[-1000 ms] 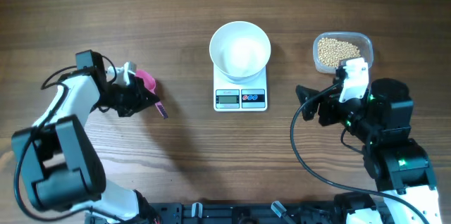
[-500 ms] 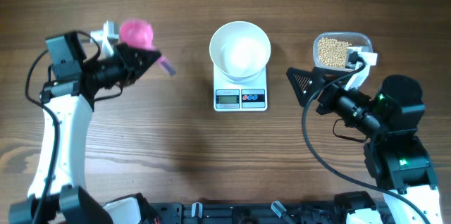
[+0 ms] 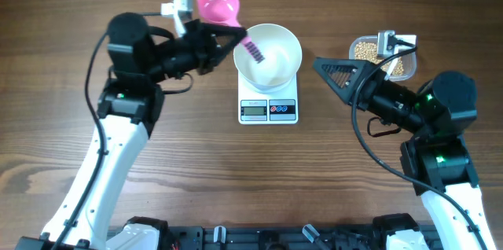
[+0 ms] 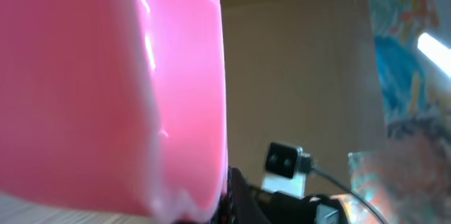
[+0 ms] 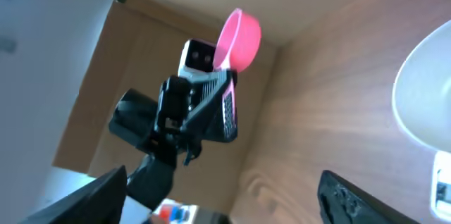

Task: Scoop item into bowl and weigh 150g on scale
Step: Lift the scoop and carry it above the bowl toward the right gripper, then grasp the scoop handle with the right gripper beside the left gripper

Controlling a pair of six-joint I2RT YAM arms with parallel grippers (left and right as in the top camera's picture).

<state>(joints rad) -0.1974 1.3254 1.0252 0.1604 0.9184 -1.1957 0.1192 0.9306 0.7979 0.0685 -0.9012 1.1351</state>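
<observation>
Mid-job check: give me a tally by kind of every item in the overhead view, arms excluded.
round white deep bowl: 1
small white square digital scale: 1
clear plastic tub holding tan-yellow beans: 1
pink plastic scoop: 1
Total: 4

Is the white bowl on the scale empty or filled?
Empty: overhead, the bowl shows only bare white inside; the beans sit in the clear tub.

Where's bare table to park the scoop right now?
Bare wood lies in front of the scale, between the arms, and far left beyond the left arm. Crowded: the scoop overlaps the bowl's left rim, and the right gripper fills the gap between bowl and tub.
</observation>
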